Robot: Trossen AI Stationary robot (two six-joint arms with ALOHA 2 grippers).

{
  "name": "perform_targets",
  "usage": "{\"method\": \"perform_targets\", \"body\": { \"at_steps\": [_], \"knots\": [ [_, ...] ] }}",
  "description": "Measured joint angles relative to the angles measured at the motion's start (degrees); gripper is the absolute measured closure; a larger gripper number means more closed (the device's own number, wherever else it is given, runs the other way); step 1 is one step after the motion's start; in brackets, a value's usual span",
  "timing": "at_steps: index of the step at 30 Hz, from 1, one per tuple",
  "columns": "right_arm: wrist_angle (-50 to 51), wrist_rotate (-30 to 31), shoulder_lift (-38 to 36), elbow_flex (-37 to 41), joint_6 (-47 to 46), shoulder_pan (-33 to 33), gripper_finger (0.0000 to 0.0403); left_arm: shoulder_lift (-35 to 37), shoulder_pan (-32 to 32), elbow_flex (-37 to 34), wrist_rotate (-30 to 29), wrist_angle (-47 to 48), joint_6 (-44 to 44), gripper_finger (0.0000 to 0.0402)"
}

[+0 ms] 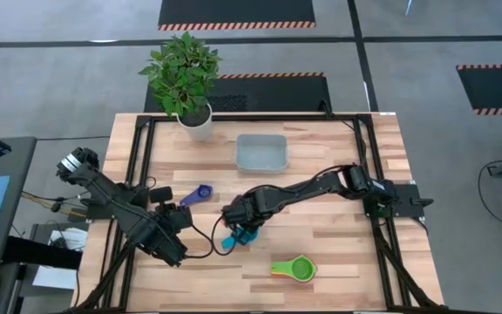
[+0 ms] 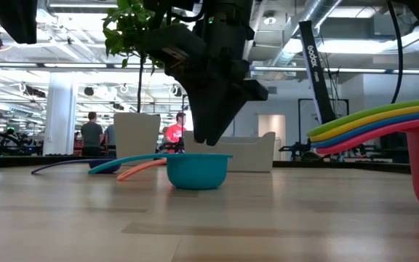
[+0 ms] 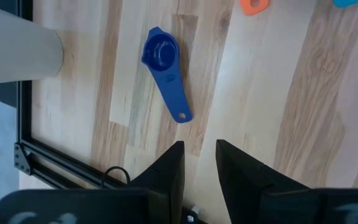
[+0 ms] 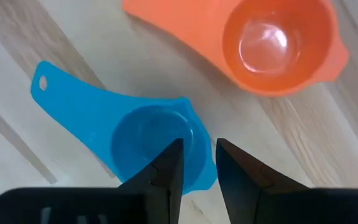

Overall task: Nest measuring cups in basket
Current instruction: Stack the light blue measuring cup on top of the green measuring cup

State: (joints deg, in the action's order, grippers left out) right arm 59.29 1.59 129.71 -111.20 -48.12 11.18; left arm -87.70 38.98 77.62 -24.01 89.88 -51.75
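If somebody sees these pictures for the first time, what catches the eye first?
The right gripper hangs just above a light blue cup at mid-table, with an orange cup beside it. A bright nested stack of cups lies near the front edge, and the basket waits at the back.

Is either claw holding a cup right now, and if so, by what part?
Nothing is held. The right claw hovers just above the light blue cup, fingers slightly apart, beside the orange cup. The left claw waits empty near the dark blue cup.

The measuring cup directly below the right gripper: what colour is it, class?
Light blue cup, beneath the right gripper; clearest in the right wrist view.
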Motion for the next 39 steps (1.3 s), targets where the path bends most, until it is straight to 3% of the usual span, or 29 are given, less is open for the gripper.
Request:
{"method": "perform_targets", "body": {
  "at_steps": [17,28,39],
  "knots": [
    [-1.8,1.3,1.6,-0.1,0.6,0.0,0.0285,0.0,0.0,0.0,0.0,0.0,0.0,0.032],
    [-2.3,-1.6,4.1,0.0,0.5,0.1,0.0287,0.0,0.0,0.0,0.0,0.0,0.1,0.032],
    [-2.0,-2.7,3.5,-0.1,0.1,-0.1,0.039,0.0,0.0,0.0,-0.3,0.0,0.1,0.032]
  ]
}}
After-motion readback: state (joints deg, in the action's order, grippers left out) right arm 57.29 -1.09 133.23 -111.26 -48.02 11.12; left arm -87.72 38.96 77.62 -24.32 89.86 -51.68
